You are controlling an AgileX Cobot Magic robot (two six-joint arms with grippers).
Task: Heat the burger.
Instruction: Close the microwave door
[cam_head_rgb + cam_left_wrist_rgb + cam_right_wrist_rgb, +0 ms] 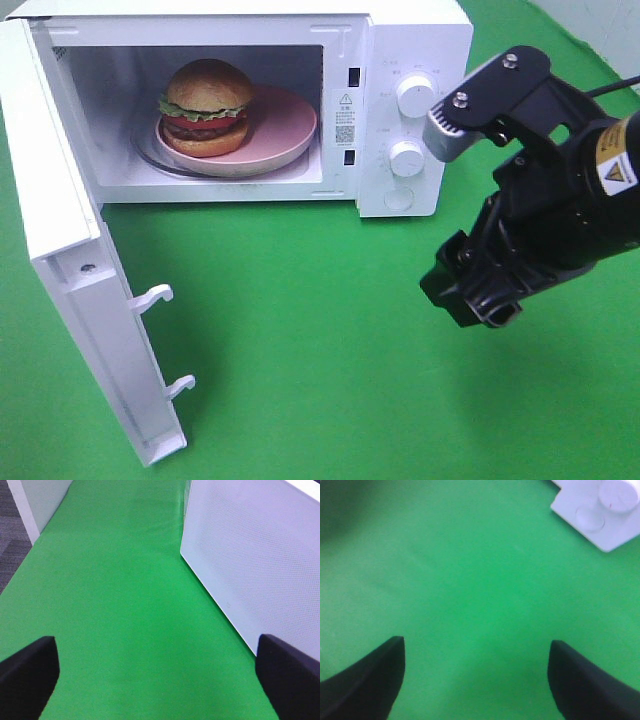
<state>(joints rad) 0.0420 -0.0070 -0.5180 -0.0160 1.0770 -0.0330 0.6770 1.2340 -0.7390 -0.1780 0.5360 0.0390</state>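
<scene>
The burger point(206, 106), with its golden bun, lettuce, tomato and dark patty, sits on a pink plate point(283, 128) inside the white microwave point(408, 60). The microwave door point(70, 270) hangs wide open to the left. My right gripper point(470, 293) hovers over the green cloth in front of the control panel, away from the burger. In the right wrist view its fingers point(367, 680) stand open and empty. My left gripper point(160, 680) is open and empty too, with its black fingertips point(27, 672) over bare cloth. It does not show in the exterior view.
Two knobs point(414, 95) and a round button sit on the microwave's right panel, and its corner point(600, 515) appears in the right wrist view. Two latch hooks point(152, 296) stick out of the door's edge. A white dotted panel point(250, 555) stands beside the left gripper.
</scene>
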